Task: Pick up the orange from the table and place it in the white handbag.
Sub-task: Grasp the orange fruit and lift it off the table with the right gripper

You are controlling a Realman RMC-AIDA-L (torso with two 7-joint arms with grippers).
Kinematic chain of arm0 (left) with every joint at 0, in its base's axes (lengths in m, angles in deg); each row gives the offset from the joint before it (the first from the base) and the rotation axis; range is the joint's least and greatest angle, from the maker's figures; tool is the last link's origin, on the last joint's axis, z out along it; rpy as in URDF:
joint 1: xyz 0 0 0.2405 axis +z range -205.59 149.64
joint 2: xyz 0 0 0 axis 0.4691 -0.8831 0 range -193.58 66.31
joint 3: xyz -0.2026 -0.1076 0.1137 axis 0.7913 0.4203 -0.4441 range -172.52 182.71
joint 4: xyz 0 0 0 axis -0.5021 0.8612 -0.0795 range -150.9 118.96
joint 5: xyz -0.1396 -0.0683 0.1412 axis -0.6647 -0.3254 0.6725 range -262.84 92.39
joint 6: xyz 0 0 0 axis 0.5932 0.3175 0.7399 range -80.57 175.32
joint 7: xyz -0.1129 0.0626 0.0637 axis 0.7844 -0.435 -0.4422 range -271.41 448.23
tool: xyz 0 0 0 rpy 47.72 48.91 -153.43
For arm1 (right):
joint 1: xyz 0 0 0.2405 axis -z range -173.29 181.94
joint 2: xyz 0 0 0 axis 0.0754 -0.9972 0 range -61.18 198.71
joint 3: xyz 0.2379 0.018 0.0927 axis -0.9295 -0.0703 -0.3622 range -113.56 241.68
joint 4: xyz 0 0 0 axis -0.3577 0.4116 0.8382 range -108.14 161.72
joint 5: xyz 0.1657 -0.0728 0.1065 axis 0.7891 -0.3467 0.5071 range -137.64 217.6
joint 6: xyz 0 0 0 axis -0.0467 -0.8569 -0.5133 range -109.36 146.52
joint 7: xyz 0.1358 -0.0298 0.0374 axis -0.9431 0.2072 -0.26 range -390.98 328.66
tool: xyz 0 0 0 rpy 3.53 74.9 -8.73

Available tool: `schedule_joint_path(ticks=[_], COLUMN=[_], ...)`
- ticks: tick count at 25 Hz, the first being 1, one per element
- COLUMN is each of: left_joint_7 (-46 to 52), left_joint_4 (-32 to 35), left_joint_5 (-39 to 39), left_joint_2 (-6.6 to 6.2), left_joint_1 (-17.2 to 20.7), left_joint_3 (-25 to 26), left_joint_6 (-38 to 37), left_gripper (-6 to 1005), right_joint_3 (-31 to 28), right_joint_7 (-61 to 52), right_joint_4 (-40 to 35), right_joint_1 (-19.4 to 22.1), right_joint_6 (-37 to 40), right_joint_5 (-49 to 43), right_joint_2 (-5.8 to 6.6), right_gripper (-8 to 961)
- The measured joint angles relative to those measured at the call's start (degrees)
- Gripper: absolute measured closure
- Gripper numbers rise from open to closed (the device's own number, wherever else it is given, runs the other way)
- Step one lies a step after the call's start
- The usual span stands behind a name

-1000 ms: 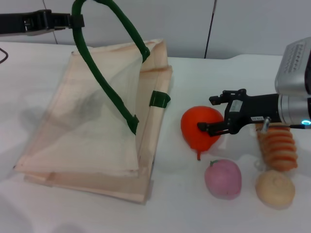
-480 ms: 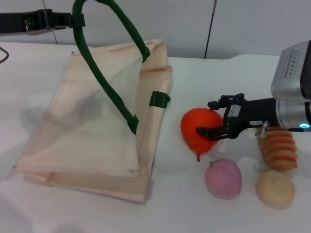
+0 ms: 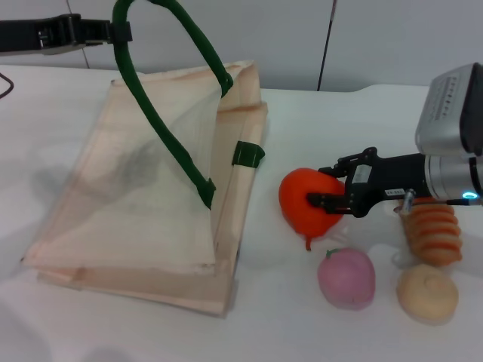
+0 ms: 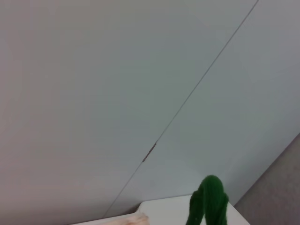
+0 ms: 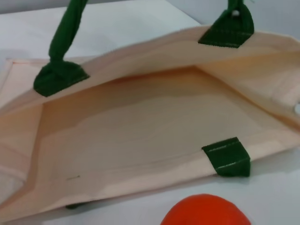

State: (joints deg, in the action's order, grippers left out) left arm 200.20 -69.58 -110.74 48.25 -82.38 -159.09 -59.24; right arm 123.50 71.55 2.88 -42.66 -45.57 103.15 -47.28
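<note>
The orange lies on the white table just right of the white handbag, its stem tip pointing toward me. My right gripper reaches in from the right, and its two black fingers are still closing over the fruit's right part. The right wrist view shows the top of the orange in front of the handbag's gaping mouth. At the far left, my left gripper is shut on the dark green handle and holds it high. The handle also shows in the left wrist view.
A pink peach and a pale tan bun sit close in front of the orange. An orange spiral pastry lies under the right wrist. A dark cable crosses the table's left edge.
The right gripper has slid left over the orange and its fingers have narrowed around it. The orange shifted slightly left. The left arm and bag are unchanged.
</note>
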Motion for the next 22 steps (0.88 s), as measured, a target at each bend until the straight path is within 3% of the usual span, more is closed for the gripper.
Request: schedule_joint_path(ticks=[8,22], left_joint_7=[0.0,0.1], left_joint_4=[0.0,0.0], left_joint_5=[-0.1,-0.1], left_joint_2=[0.00,0.00], left_joint_1=[-0.2,-0.6], left_joint_3=[0.0,0.0], left_joint_6=[0.0,-0.1], left_gripper=[877,865], right_joint_3=[2.9,2.6], right_joint_7=[-2.4,-2.5], right_joint_4=[-0.1,-0.6], right_joint_1=[-0.2,-0.1], right_joint_6=[1.5,0.8], right_joint_5=[0.0,0.4], right_joint_2=[0.05,0.15], right_gripper=[484,634])
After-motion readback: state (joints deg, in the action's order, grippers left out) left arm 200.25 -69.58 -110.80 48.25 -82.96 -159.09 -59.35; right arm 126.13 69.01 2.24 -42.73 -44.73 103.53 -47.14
